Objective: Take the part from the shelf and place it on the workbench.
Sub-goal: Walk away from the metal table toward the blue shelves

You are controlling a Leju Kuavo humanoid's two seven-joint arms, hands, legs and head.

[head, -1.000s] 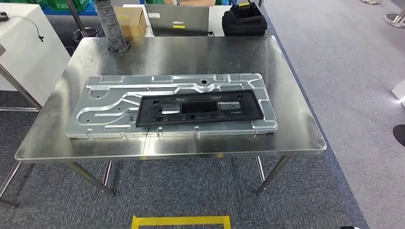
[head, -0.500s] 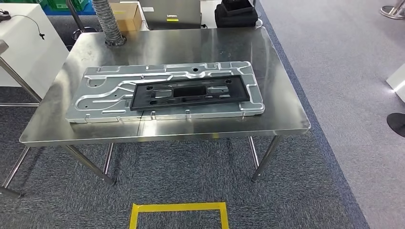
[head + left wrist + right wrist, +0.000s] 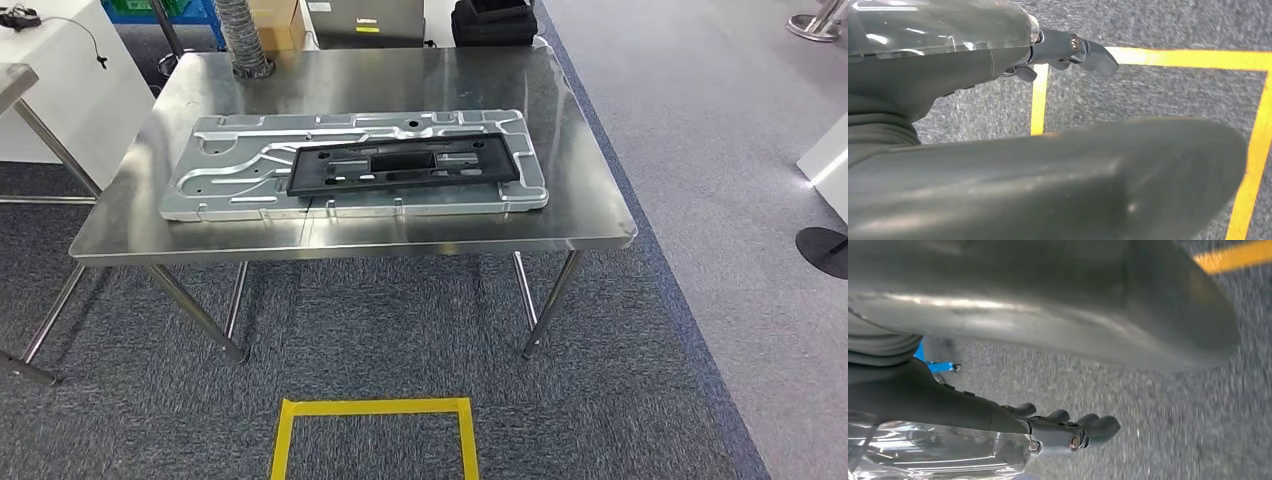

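The black part [image 3: 403, 167] lies flat on a silver plate [image 3: 230, 180], toward the plate's right half, its long side running along the plate's length. The plate rests on the steel workbench [image 3: 590, 200], filling the middle of the top and stopping short of every edge.

On the workbench's back left corner stands a ribbed hose, and behind the workbench stand a cardboard box [image 3: 278, 20], a grey case [image 3: 365, 18] and a black bag [image 3: 490, 22]. A white table [image 3: 60, 90] stands to the left. On the grey carpet in front of the workbench, yellow tape [image 3: 372, 408] marks a square.

The left hand [image 3: 998, 175] hangs above the carpet and the tape; it holds nothing, thumb stretched out, dark fingers [image 3: 1088, 52] extended. The right hand [image 3: 1048, 315] also hangs over the carpet with nothing in it, its fingers [image 3: 1093, 427] loosely extended and apart from the thumb.
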